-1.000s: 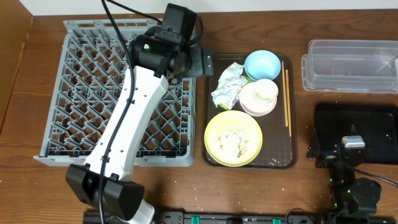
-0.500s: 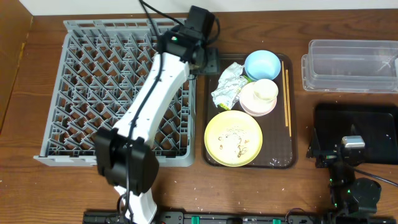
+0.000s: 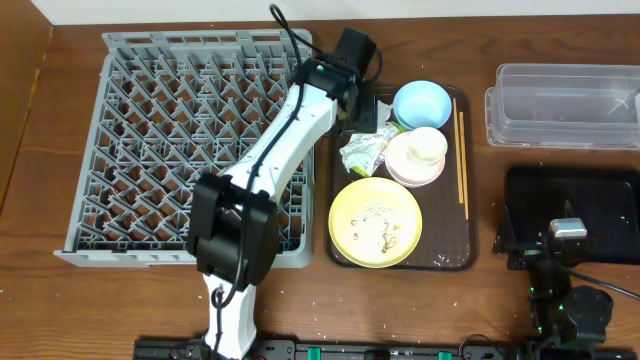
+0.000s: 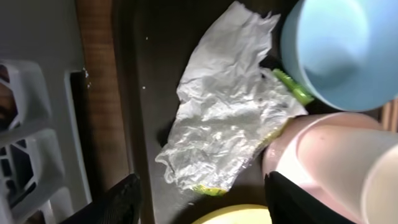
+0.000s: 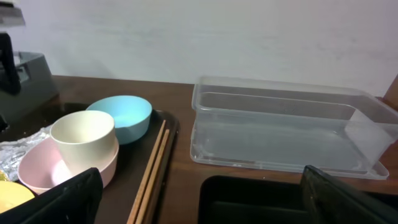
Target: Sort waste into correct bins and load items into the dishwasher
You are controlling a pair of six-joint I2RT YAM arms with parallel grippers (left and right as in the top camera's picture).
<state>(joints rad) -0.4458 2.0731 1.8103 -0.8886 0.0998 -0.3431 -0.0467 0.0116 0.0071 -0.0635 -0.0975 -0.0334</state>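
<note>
The left claw (image 4: 202,200) hangs open and empty over the crumpled wrapper (image 4: 224,118), which lies at the far left of the brown tray (image 3: 340,215). Also on the tray are the blue bowl (image 3: 421,102) at the far edge, a cup (image 3: 427,145) inside a pale bowl (image 3: 410,172) mid-tray, the yellow plate (image 3: 375,222) with crumbs at the near end, and chopsticks (image 3: 461,155) along the right edge. On the desk, the dish rack (image 3: 180,150) stands left of the tray. Right of it are the clear tub (image 3: 565,105) and the black bin (image 3: 580,200), and above the black bin the right claw (image 5: 202,199) is spread wide and empty.
</note>
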